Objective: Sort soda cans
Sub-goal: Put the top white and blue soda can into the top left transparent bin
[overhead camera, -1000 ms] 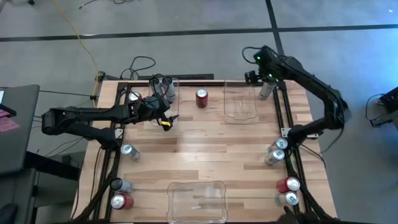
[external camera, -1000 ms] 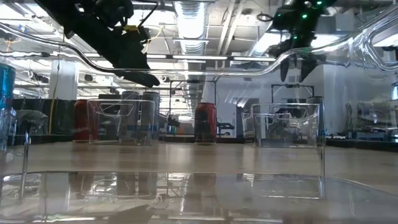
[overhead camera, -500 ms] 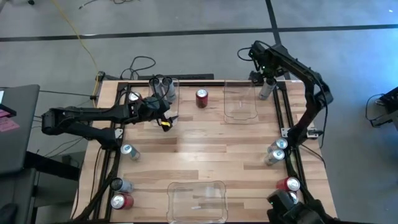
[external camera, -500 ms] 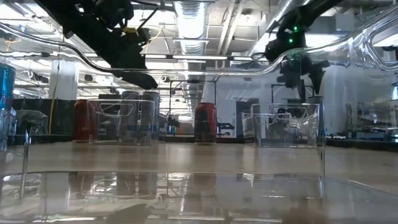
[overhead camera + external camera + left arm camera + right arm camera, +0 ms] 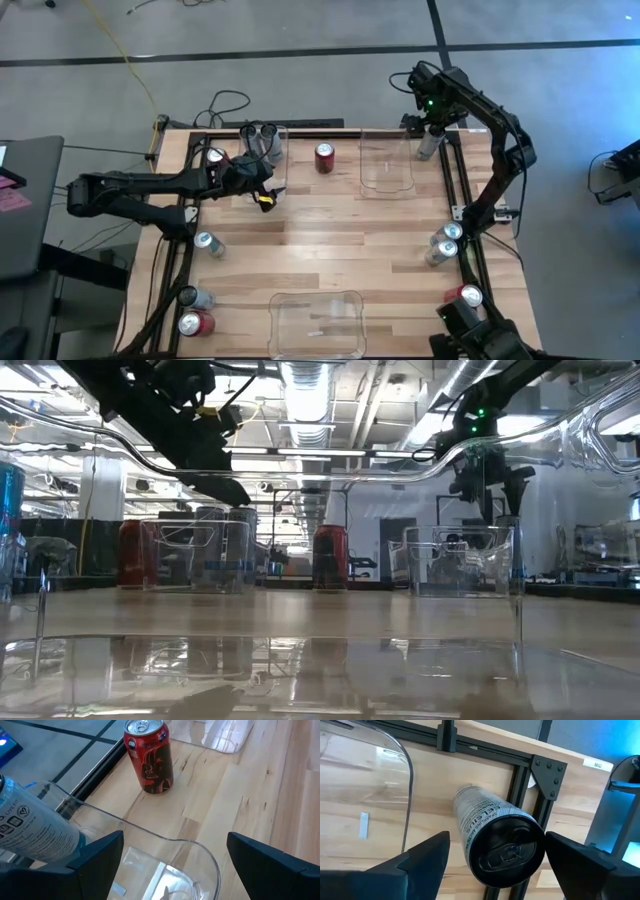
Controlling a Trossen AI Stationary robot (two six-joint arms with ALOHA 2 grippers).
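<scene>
**Right arm lines up over a corner can while the left waits above its bin**

From above, we see the right gripper (image 5: 432, 112) poised over a silver can (image 5: 428, 147) standing at the far right corner of the table (image 5: 320, 240), just beside an empty clear bin (image 5: 387, 165). The left gripper (image 5: 262, 183) hangs at the near edge of the far left bin (image 5: 268, 150), which already holds grey cans. A red can (image 5: 324, 158) stands between the two far bins; other cans wait in clusters along both side rails, and a third bin (image 5: 318, 322) sits at the near edge.

At table level, the right gripper (image 5: 487, 480) hangs at the right bin's right end, its fingertips at about rim height.

Through the left wrist camera, its fingers (image 5: 97, 852) stand wide apart with nothing between them, over the bin wall, with the red can (image 5: 149, 755) beyond.

Through the right wrist camera, the fingers (image 5: 427, 852) are spread well apart on either side of the silver can (image 5: 495, 837), not touching it. We judge this stance a centring for a top-down grasp, the can being destined for the neighbouring bin.
</scene>
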